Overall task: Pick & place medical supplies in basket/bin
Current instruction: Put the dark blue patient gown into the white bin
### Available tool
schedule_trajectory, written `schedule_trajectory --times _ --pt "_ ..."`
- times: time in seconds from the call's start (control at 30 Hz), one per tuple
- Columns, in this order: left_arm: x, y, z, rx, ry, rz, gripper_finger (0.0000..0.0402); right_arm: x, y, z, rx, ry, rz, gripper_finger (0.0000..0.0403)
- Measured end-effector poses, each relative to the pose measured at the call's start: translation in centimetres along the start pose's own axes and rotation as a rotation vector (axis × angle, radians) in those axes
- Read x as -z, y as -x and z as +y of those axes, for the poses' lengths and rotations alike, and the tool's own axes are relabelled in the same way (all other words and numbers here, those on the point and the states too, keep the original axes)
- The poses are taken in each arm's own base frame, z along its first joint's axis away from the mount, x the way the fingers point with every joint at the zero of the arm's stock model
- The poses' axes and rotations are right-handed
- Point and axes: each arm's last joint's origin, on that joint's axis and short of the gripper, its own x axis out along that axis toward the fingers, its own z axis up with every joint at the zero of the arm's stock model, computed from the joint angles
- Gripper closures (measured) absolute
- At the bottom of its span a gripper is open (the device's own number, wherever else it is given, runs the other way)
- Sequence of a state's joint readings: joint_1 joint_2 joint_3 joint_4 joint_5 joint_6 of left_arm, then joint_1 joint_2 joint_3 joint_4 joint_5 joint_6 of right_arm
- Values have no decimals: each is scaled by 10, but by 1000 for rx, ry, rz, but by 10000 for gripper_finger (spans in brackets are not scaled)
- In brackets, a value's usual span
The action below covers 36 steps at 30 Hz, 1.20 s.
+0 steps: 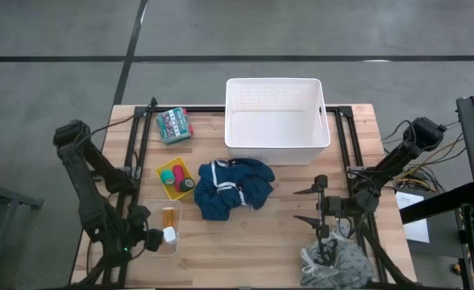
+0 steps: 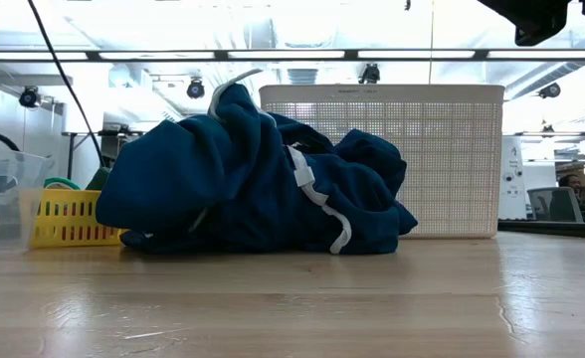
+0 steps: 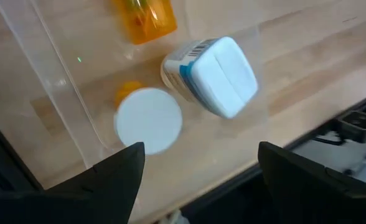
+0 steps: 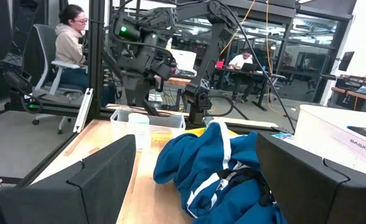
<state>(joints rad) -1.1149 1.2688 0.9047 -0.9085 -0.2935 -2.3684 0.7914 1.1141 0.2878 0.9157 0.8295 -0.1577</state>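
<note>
Large white slotted plastic tub (image 1: 276,121) standing empty. Dark blue garment (image 1: 233,188) lying on desk ahead of right fingers (image 1: 318,203), spread, holding nothing. Left fingers (image 3: 198,163) spread, hovering over clear rectangular plastic box (image 1: 167,227) holding orange pill bottle (image 3: 144,17) and white-capped bottles (image 3: 211,76). Most sorting remaining.

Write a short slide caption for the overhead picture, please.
Blue garment lies mid-table before an empty white tub; left tool hovers open over a clear box, right tool waits open.

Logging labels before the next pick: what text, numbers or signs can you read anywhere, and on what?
"BASKET": on the large white rectangular plastic tub, right wrist view; the smaller print near it is unreadable.
Barcode and blue print: on the small white capped bottle in the clear rectangular plastic box, too blurred to read.
Flat green patterned packet: too small to read.
</note>
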Motion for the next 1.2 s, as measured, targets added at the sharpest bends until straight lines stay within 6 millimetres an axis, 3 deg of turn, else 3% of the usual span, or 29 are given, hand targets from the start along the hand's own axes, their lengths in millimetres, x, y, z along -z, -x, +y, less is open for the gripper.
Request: schedule_trajectory --times 0.23,0.6,0.97,1.2 --pt "-9 11 -2 59 34 -5 84 0 0 0 0 2 0 76" --pt "-28 10 -30 81 -169 -118 68 0 0 0 0 2 0 76" --pt "-52 18 -57 147 -381 -308 59 0 0 0 0 2 0 76" --pt "-57 16 -72 218 -551 -567 59 0 0 0 0 1 0 76"
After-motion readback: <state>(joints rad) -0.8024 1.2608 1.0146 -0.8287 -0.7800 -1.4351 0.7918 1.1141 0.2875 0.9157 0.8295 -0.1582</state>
